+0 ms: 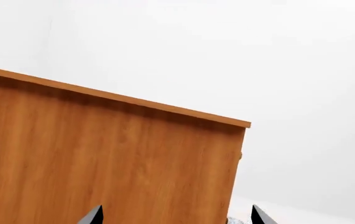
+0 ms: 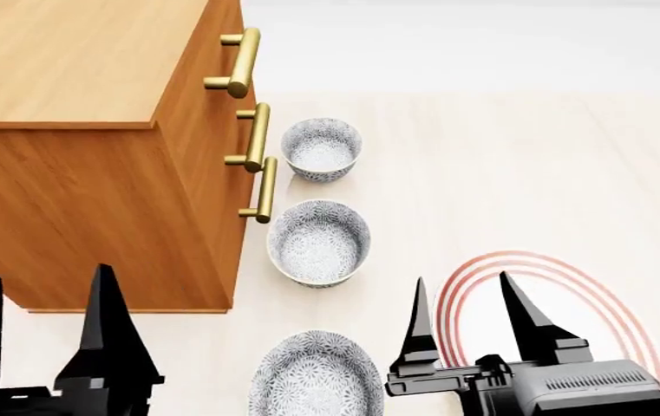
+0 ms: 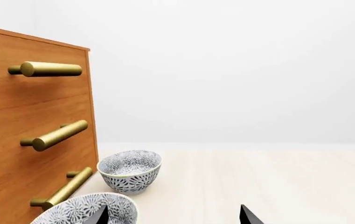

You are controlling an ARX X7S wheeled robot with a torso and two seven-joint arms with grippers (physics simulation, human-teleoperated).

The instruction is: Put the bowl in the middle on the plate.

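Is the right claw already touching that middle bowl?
Apart. In the head view the right gripper hangs open over the plate, with bare table between its fingers and the middle bowl.

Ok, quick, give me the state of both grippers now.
Left gripper: open, black fingers spread, holding nothing.
Right gripper: open, empty, above the white red-ringed plate.

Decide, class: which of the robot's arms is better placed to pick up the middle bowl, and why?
Probably the right. Its open tool hovers beside the plate, just short of the middle bowl. The left tool sits off to the side, in front of the wooden cabinet.
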